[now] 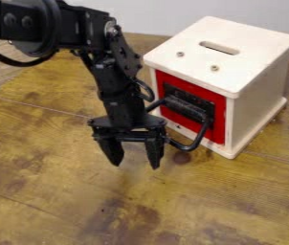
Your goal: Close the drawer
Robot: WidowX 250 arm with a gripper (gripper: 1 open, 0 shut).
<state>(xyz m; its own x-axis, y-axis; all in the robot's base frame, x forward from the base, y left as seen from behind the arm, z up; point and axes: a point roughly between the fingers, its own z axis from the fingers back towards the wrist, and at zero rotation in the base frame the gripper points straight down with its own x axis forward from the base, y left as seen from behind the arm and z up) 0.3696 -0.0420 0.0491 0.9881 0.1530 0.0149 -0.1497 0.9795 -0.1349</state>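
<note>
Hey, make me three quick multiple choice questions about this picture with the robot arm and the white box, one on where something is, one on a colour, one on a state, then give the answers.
1. Where is the gripper?
A. Over the wooden table, left of the cabinet
B. On top of the cabinet
C. Behind the cabinet

2. What colour is the front of the drawer?
A. Blue
B. Red
C. Green

3. How are the gripper's fingers?
A. Clamped on the handle
B. Spread apart, holding nothing
C. Holding a cup

Answers: 1 A, it hangs beside the box over bare wood. 2 B, the panel behind the black handle is red. 3 B, a clear gap shows between the fingers.
</note>
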